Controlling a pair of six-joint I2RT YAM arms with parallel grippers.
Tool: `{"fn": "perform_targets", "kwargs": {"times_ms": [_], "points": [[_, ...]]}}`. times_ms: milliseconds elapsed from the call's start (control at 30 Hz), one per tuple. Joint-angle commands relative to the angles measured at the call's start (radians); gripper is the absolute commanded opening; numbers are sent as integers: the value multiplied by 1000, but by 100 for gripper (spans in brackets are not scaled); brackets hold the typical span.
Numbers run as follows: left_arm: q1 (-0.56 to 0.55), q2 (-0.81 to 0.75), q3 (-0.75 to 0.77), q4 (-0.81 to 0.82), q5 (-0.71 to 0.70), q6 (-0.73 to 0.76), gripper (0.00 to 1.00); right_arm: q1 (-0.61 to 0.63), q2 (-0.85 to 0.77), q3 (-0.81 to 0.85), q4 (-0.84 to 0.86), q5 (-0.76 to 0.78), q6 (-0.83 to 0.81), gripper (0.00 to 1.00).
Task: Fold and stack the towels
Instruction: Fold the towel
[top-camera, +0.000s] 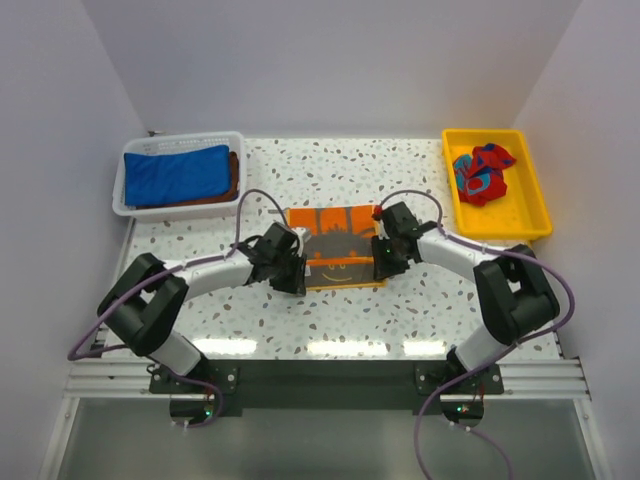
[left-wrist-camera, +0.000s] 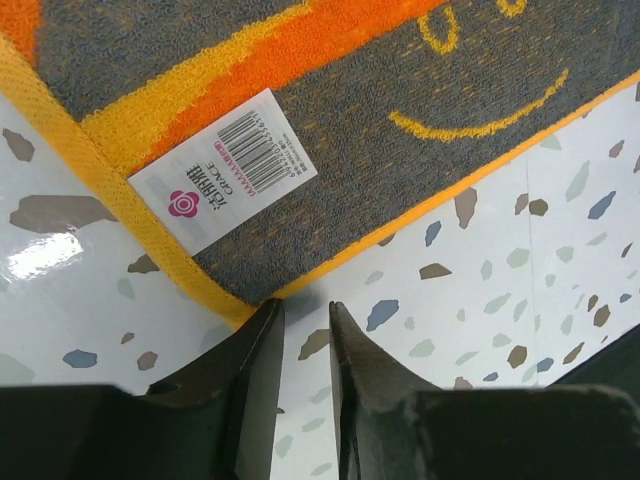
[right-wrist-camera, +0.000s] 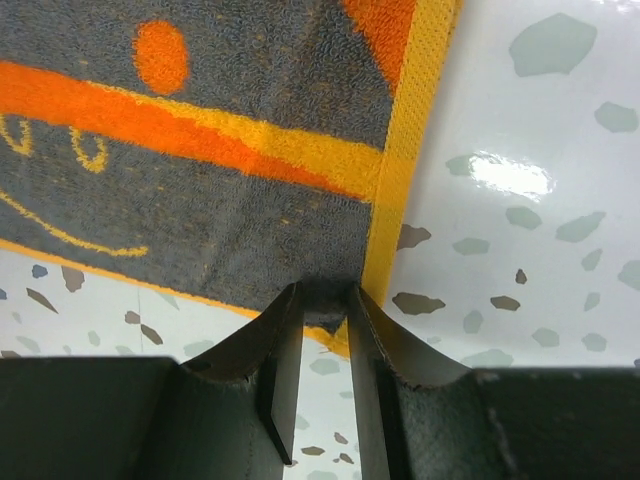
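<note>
On the speckled surface (top-camera: 420, 310) the orange and grey towel (top-camera: 335, 245) lies flat in the middle, reaching away from both arms, with the right end effector (right-wrist-camera: 325, 292) slightly open over its near right corner and the left end effector (left-wrist-camera: 302, 310) nearly together at its near left corner, grip unclear.

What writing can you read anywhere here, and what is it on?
"GRACE": printed sideways on the white rectangular paper label on the grey and orange terry towel.
Chinese characters beside it, with a pink flower logo: too small to read surely.
Barcode digits: too small.
</note>
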Motion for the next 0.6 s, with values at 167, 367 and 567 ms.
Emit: {"fn": "perform_targets", "kwargs": {"times_ms": [167,367,567], "points": [[-63,-99,-118,-24,-32,-84,25,13,-151,-139,-71,-23,51,29],[-120,-297,-108,-114,-41,-165,36,29,-327,-103,-176,-57,56,31],[-54,-282,128,-148,-161,-87,47,4,-258,145,-144,43,-3,32]]}}
